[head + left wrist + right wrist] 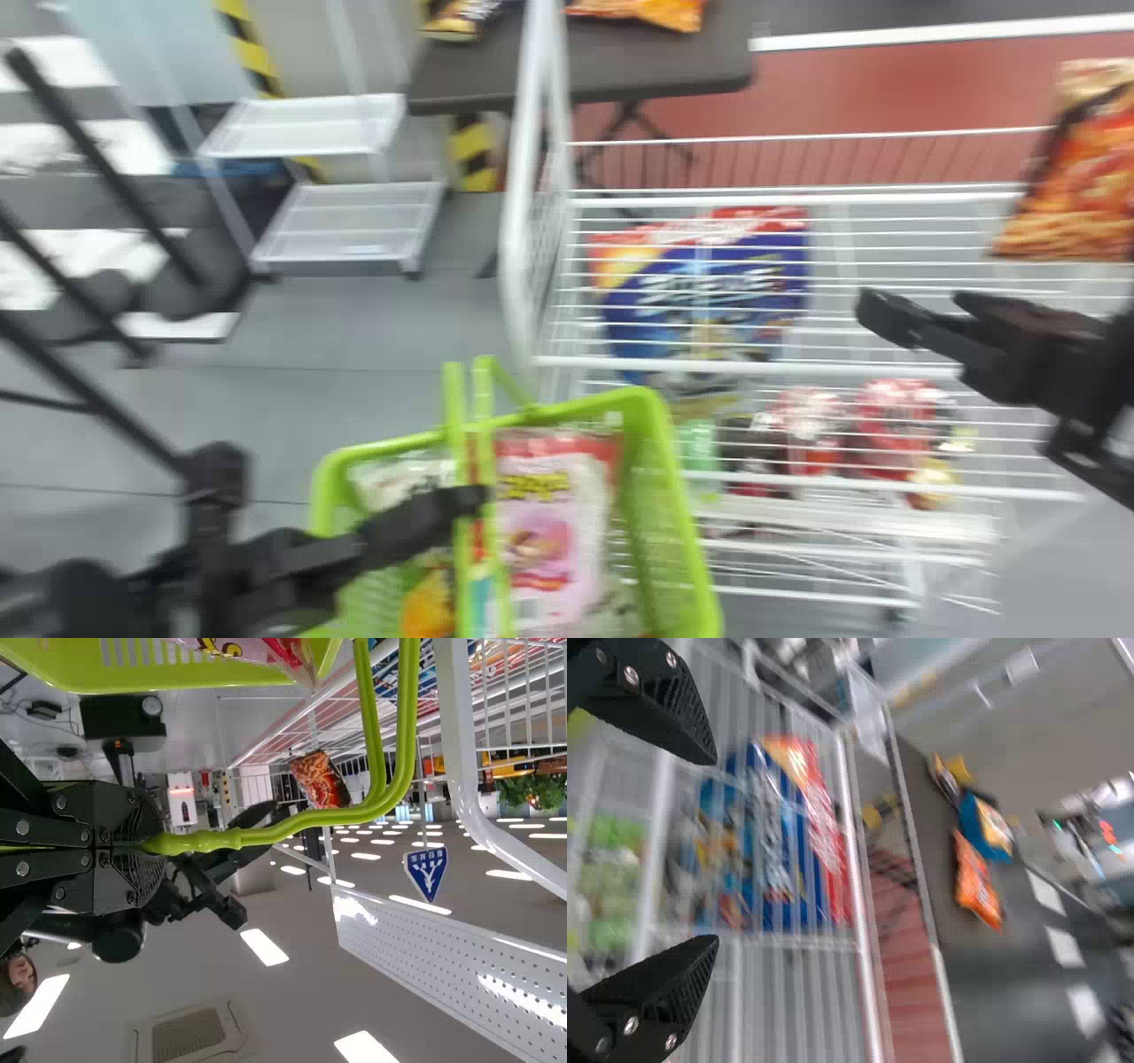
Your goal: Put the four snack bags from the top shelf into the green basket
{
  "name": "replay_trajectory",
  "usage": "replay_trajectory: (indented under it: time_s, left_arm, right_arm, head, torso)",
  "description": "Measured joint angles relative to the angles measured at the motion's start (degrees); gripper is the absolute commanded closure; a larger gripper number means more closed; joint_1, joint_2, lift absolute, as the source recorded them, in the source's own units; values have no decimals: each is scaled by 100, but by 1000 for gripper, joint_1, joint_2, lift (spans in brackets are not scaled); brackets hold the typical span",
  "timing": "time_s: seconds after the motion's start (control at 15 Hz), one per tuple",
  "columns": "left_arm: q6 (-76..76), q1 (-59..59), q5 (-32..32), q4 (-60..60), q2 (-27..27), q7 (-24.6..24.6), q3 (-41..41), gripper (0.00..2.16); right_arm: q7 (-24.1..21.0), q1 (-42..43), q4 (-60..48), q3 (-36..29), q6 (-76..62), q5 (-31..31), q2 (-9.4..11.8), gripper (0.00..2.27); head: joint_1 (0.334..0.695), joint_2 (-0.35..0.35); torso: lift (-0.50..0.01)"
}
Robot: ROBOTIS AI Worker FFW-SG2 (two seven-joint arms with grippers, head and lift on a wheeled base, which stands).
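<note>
Handles of smooth plastic, rising from the lattice-walled green basket, sit clenched in the left hand. The right hand hangs released near white wire shelving; a rectangular orange snack bag rests on top.

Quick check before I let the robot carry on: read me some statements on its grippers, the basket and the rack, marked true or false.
The left gripper grips the green basket's handle. True.
The green basket is empty. False: a pink bag is among its contents.
The right gripper is shut on a bag. False: it is open, holding nothing.
A blue bag lies below the top shelf's wires. True.
</note>
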State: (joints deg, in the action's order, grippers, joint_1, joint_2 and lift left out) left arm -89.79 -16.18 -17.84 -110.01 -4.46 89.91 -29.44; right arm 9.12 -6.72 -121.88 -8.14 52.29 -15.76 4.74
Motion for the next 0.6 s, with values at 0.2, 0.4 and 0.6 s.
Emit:
replay_trajectory:
  time_s: [0.2,0.4,0.6]
  left_arm:
    - [0,-7,2,15,6,0,-6,2142]
    - [0,-8,1,46,7,0,-18,2142]
    - [0,-8,2,88,7,0,-17,2142]
  right_arm:
    - [-75,755,1279,-172,-897,808,4,56]
    - [-270,1462,2544,-358,-1577,1388,30,56]
    - [-331,2069,3661,-479,-2027,1744,142,56]
  head:
    - [695,-133]
    - [695,-185]
    - [695,-229]
  torso:
    - [0]
    - [0]
    - [0]
